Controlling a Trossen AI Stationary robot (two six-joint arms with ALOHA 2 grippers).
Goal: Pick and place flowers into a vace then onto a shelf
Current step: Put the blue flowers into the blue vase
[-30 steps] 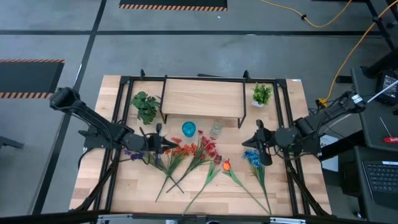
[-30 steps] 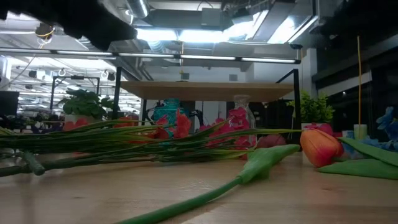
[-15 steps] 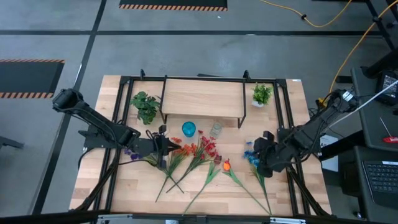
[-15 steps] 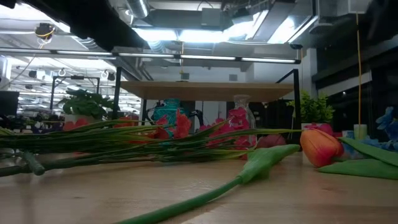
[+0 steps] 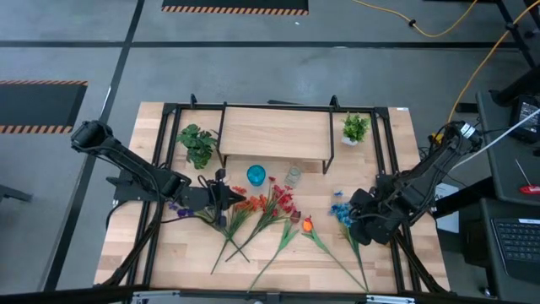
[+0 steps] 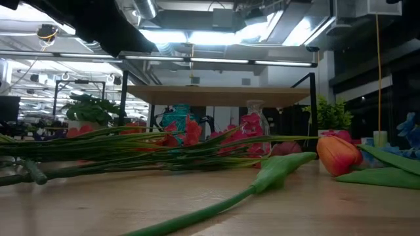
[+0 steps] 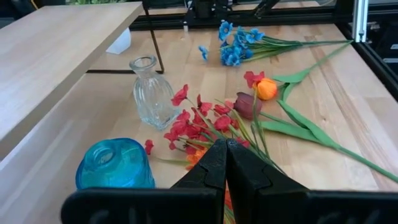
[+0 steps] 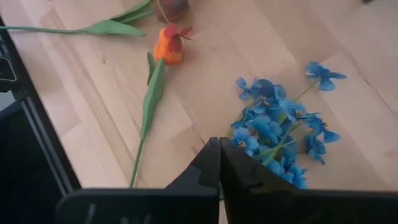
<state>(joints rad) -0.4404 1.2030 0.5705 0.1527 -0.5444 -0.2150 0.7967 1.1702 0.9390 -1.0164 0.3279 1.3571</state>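
The right gripper [image 5: 364, 221] has swung in over the blue flowers [image 5: 342, 213] lying on the counter [image 5: 261, 262] right of the vases, fingers together, apparently lining up a pick, while the left gripper [image 5: 226, 199], fingers together, hovers over the red flowers [image 5: 274, 201].

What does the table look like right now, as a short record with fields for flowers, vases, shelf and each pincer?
flowers: all lying flat on the tabletop; red flowers, orange tulip, blue flowers
vases: blue vase and clear glass vase, both upright and holding no flowers, in front of the shelf
shelf: shelf holds nothing
left pincer: left pincer shut, over the red flower stems
right pincer: right pincer shut, at the blue flowers
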